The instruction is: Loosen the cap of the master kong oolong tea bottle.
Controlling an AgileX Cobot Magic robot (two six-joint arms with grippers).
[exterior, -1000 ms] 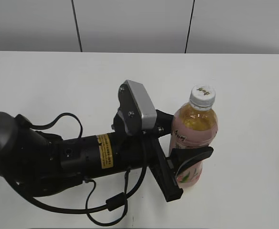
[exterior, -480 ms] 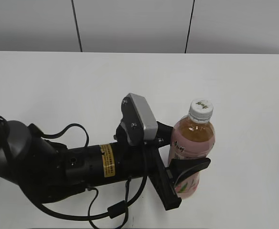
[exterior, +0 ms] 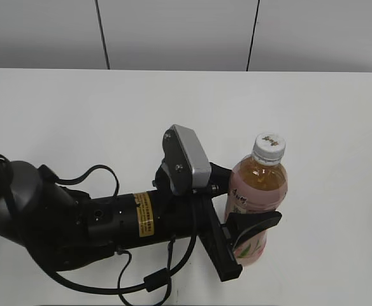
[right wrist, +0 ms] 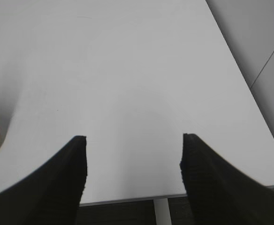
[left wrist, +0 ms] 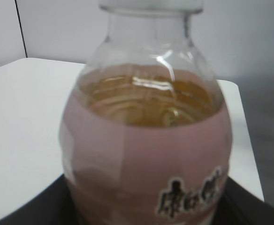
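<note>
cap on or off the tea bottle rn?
On. The small white ribbed plastic cap sits on the neck of the clear pink-labelled tea bottle, which stands upright in the left end effector. Whether it's loosened: cannot tell.

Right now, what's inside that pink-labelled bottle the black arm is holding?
Amber tea fills the bottle, visible through the clear shoulder up to below the neck. The white cap is on. Lower down, the pink label and the left gripper cover the contents.
</note>
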